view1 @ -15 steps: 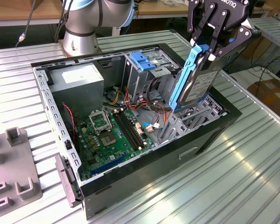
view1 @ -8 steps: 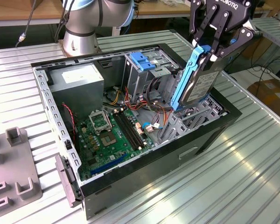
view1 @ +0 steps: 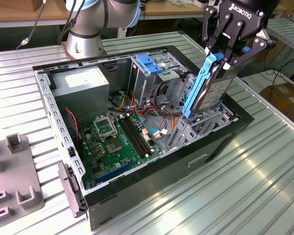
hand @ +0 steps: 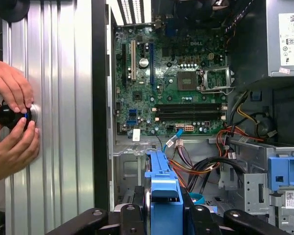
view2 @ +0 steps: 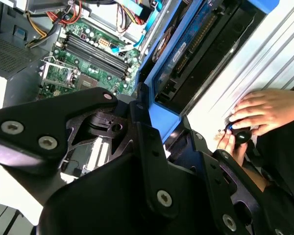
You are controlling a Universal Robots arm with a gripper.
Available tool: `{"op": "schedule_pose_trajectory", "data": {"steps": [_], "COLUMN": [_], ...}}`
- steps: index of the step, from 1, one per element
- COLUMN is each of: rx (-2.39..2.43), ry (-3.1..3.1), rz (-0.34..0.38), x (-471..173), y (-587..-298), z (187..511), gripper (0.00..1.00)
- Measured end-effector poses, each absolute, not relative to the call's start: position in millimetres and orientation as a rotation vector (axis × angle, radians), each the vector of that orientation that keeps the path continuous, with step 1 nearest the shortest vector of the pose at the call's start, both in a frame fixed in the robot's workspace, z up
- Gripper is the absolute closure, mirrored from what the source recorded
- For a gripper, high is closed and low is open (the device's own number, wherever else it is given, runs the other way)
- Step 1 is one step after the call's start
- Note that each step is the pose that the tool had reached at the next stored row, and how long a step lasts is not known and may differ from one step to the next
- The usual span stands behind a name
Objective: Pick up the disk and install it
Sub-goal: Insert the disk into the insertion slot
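The disk (view1: 209,90), dark with blue side rails, stands on end and tilted over the open computer case (view1: 137,182), at the exterior view's right. My gripper (view1: 221,56) is shut on its upper end. The disk's lower end reaches down to the metal bay (view1: 206,120) by the case's wall; I cannot tell whether it touches. In the second wrist view the disk (view2: 188,49) runs away from the gripper (view2: 159,120), its circuit-board side showing. In the first wrist view the blue rail of the disk (hand: 164,193) sits between the fingers (hand: 130,215).
Inside the case lie a green motherboard (view1: 115,142), a grey power-supply box (view1: 83,83), a drive cage with blue top (view1: 149,63) and loose cables (hand: 201,166). A person's hands (hand: 10,117) hold a black knob on the ribbed table beside the case. A grey fixture (view1: 14,181) stands at the exterior view's left.
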State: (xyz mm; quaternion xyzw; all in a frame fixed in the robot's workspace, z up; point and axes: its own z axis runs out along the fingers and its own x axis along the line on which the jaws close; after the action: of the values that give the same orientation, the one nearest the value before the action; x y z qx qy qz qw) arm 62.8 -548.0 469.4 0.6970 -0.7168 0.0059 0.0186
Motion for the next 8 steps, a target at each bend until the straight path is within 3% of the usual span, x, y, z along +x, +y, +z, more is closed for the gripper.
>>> {"op": "schedule_pose_trajectory", "data": {"steps": [8], "rx": [2.178], "ry": [-2.212], "rz": [0.018], "x": [66.3], "y": [-548.0], "z": [465.0], "gripper": [0.63]}}
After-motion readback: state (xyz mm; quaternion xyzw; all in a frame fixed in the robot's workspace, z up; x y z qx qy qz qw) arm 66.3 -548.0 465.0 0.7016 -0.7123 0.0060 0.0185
